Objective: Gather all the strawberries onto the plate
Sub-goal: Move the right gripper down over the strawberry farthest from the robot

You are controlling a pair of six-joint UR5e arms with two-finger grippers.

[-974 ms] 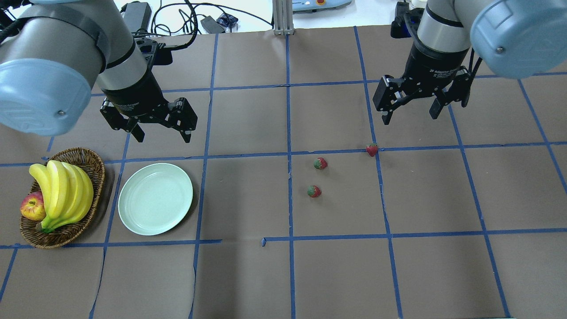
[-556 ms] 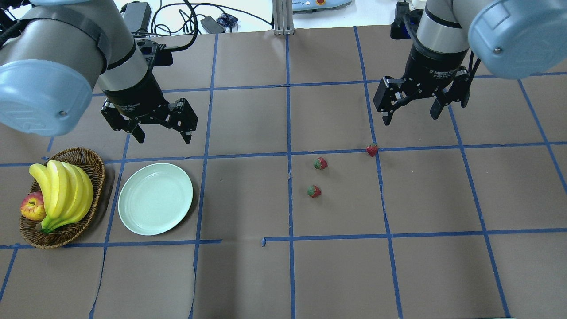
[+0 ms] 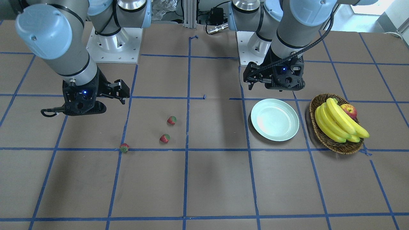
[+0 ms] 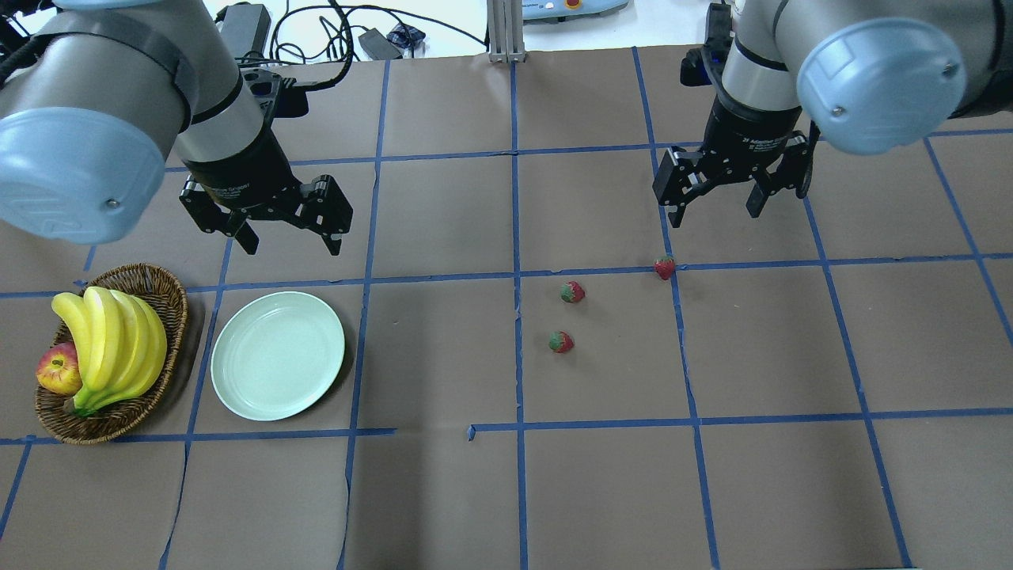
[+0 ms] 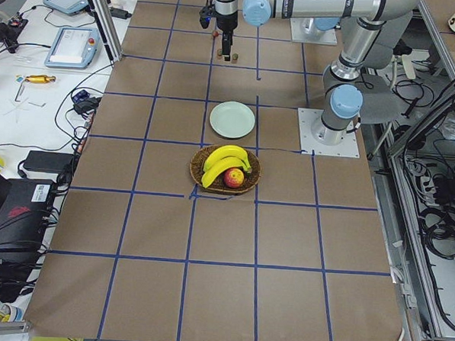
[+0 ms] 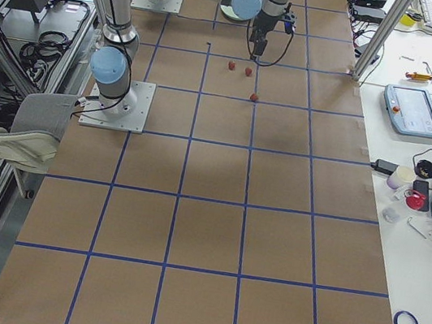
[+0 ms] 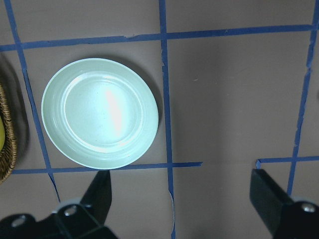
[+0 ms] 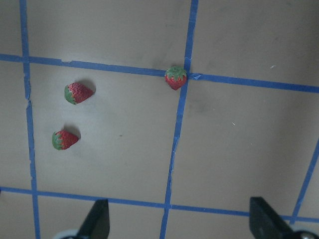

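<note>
Overhead: my right gripper (image 4: 716,212) spread near the tape-line strawberry (image 4: 665,267), probably lined up for first pick; left gripper (image 4: 290,241) spread, parked by the plate (image 4: 277,356).
Right wrist: all three strawberries (image 8: 79,92) lie on the paper (image 8: 239,149), none gripped.
Left wrist: plate bare, well apart from them, so I expect carrying ahead.

Noted: right end effector (image 4: 715,207) has come down a little, closer to the outermost strawberry (image 4: 665,267); its elbow joint (image 4: 878,79) swung along too.
</note>
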